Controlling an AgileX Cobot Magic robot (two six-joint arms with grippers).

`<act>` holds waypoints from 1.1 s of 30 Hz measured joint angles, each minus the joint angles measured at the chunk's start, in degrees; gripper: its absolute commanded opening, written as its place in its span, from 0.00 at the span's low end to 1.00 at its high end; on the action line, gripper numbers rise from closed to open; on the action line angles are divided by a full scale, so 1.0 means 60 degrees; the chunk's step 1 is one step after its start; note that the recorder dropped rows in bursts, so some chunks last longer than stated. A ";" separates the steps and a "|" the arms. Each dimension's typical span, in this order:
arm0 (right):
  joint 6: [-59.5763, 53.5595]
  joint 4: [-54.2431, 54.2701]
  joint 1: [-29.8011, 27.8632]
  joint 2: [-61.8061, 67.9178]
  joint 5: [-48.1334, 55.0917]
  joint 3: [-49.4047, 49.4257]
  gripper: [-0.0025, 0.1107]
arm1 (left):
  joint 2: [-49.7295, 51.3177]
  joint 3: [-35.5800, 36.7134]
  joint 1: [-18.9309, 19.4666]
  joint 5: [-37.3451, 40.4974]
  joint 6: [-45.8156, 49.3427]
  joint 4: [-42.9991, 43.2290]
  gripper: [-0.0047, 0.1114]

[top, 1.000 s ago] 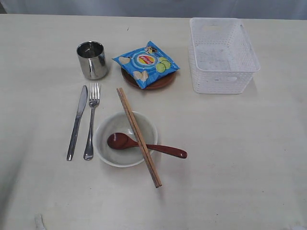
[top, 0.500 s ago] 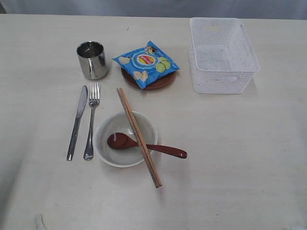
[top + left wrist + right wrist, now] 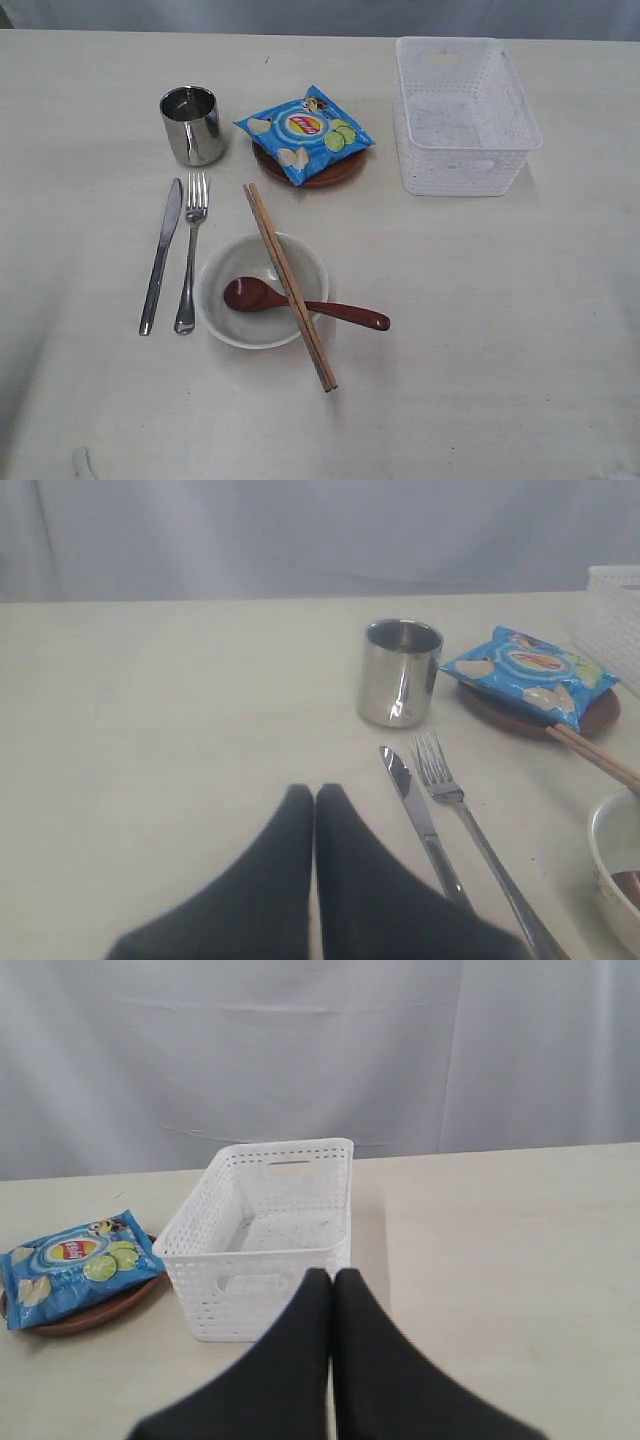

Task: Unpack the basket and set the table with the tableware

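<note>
The white basket (image 3: 462, 112) stands at the back right of the table (image 3: 500, 320) with nothing in it. The steel cup (image 3: 192, 124), knife (image 3: 160, 256) and fork (image 3: 190, 252) lie at the left. An off-white bowl (image 3: 262, 290) holds the red-brown spoon (image 3: 300, 302), and the chopsticks (image 3: 290, 284) rest across its rim. A blue chips packet (image 3: 304, 131) lies on the brown plate (image 3: 335, 172). Neither gripper shows in the exterior view. My left gripper (image 3: 315, 792) is shut with nothing in it, short of the knife (image 3: 420, 822). My right gripper (image 3: 333, 1276) is shut with nothing in it, before the basket (image 3: 262, 1235).
A pale curtain hangs behind the table's far edge. Bare tabletop stretches right of the bowl and in front of the basket.
</note>
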 measured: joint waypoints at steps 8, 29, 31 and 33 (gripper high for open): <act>-0.0643 -0.0045 0.0000 0.0000 0.0541 0.0000 0.02 | 0.0000 0.0000 0.0000 0.0000 0.0000 0.0000 0.04; 0.1225 -0.2095 0.0774 0.0000 0.1373 0.0000 0.02 | 0.0000 0.0000 0.0000 0.0000 0.0000 0.0000 0.04; 0.1225 -0.2095 0.0754 0.0000 0.1373 0.0000 0.02 | 0.0000 0.0000 0.0000 0.0000 0.0000 0.0000 0.04; 0.1225 -0.2095 0.0602 0.0000 0.1373 0.0000 0.02 | 0.0000 0.0000 0.0000 0.0000 0.0000 0.0000 0.04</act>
